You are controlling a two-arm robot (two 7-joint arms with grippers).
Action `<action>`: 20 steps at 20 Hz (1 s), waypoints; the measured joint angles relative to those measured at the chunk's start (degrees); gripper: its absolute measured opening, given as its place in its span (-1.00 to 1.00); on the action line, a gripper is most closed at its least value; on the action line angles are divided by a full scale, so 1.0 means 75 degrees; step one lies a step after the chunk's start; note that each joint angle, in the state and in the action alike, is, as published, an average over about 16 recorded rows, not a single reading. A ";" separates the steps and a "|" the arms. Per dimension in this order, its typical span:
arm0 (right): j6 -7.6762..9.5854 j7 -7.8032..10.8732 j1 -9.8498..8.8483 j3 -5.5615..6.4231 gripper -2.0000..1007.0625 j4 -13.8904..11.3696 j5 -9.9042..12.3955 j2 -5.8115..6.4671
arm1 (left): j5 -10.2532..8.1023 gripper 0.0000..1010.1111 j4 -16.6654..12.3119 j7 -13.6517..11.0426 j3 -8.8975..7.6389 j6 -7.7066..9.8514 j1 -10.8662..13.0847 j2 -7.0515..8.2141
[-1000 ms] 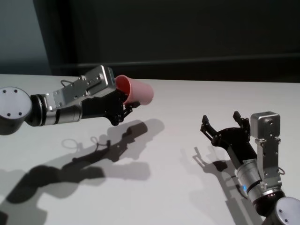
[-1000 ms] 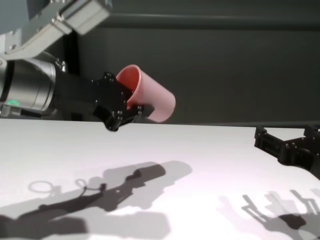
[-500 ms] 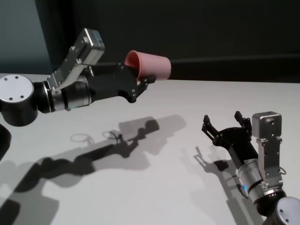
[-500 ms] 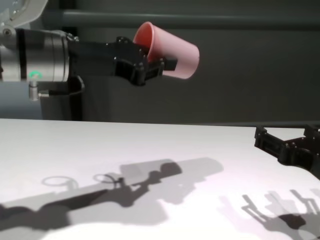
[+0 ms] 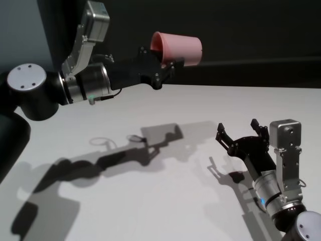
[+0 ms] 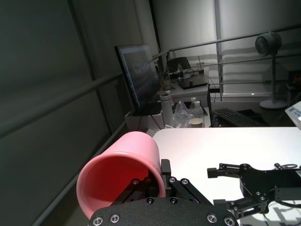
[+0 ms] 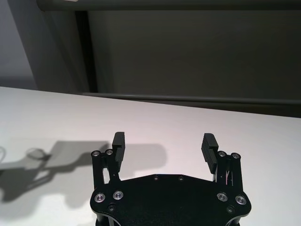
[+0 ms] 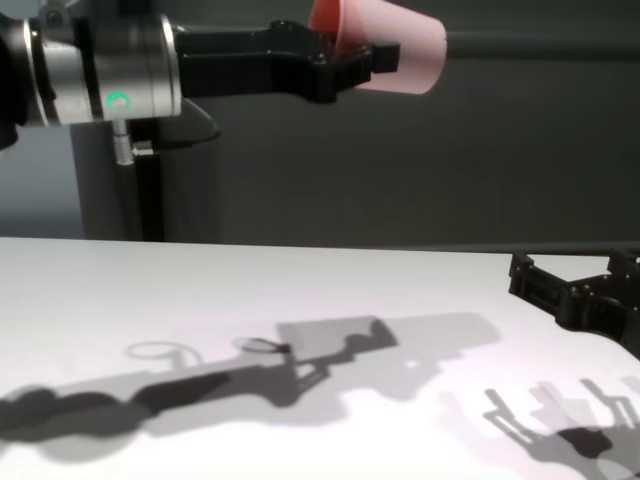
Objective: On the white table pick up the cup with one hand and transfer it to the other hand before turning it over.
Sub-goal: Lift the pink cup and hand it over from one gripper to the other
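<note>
Aloft, left gripper (image 5: 168,65) clamps cup (image 5: 179,47) rim – wrist view shows inside; right gripper (image 5: 239,134) spread.

light: bright on white table (image 5: 165,211) | backdrop: dim | shadows: hard-edged, dark | focus: sharp

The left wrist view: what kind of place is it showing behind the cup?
Probably an office or lab: behind the pink cup stand a desk with a monitor and a keyboard, a standing fan, and the white table.

Open white table (image 5: 165,201) between raised left tool (image 5: 168,68) with cup (image 5: 178,48) and low right tool (image 5: 239,134).
</note>
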 joint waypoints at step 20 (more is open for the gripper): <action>0.0000 0.0000 0.0000 0.0000 0.99 0.0000 0.0000 0.0000 | -0.0801 -0.91 0.0726 -0.0355 0.0327 -0.0128 -0.0464 -0.0710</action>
